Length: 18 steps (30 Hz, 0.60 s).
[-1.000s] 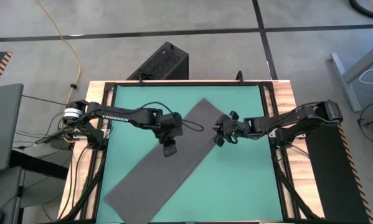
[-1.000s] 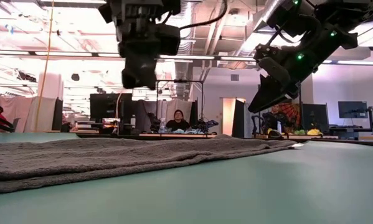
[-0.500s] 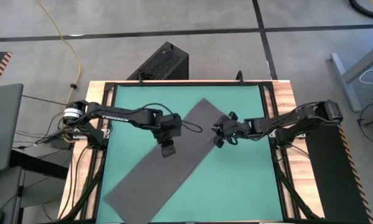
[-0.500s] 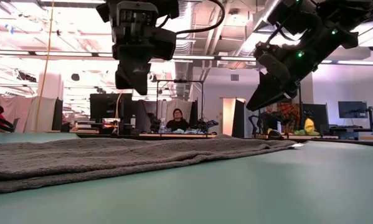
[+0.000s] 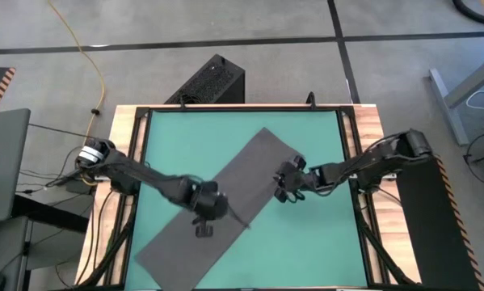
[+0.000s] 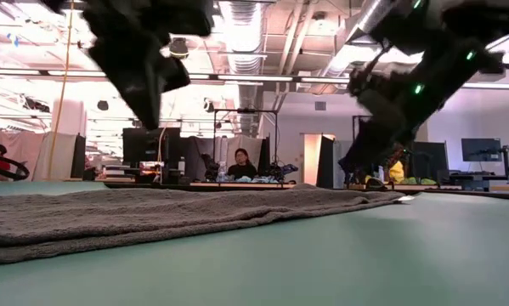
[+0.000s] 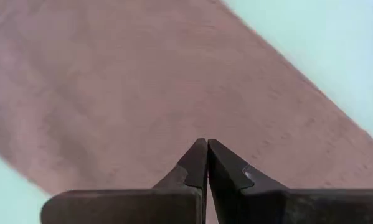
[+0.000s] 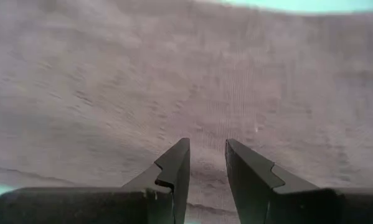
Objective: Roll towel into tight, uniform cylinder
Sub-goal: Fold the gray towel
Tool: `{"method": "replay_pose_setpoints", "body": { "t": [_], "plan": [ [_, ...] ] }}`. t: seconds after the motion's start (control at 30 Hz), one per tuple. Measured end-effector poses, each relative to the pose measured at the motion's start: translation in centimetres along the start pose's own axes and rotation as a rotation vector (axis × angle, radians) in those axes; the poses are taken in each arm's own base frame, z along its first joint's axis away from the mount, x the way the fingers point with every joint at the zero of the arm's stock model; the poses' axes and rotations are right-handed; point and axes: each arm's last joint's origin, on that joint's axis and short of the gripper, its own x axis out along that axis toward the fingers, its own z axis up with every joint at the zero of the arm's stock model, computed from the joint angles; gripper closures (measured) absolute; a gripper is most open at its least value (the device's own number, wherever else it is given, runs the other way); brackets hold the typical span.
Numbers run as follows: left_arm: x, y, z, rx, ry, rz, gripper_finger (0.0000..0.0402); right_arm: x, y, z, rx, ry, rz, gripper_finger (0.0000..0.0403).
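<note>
Green table (image 5: 314, 242), grey towel (image 5: 225, 202) flat, diagonal. Left gripper (image 5: 203, 229) clenched empty above it; right gripper (image 5: 284, 187) parted, grasping nothing, over towel edge.

free: bare green table mat (image 5: 310, 234) at all four corners, open for a pass | obstacle: flat dark grey cloth towel (image 5: 225, 194) lying diagonally across the mat, low, unrolled | above towel: left gripper (image 5: 203, 229) near its lower half, right gripper (image 5: 285, 192) at its right edge, both raised, clear air beneath them
</note>
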Motion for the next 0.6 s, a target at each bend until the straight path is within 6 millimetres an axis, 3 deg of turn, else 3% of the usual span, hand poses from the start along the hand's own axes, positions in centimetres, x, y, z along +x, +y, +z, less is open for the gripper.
{"method": "replay_pose_setpoints", "body": {
  "t": [0.13, 0.23, 0.43, 0.6],
  "plan": [
    [1.0, -2.1, -1.2, 0.022, -0.058, -0.001, 0.0401, 2.6, -0.7, -1.0, -0.008, 0.061, -0.073, 0.0275],
    [2.6, -2.5, -3.1, 0.008, -0.058, 0.014, 0.0401, 4.1, -1.9, -1.2, -0.019, 0.099, -0.131, 0.0275],
    [5.2, -0.5, -7.3, -0.092, 0.039, 0.021, 0.0401, 5.6, -5.5, 0.5, -0.029, 0.111, -0.239, 0.0275],
    [5.6, 1.7, -7.9, -0.172, -0.115, 0.003, 0.0401, 5.0, -7.8, 4.3, 0.006, 0.04, -0.258, 0.0275]
  ]
}}
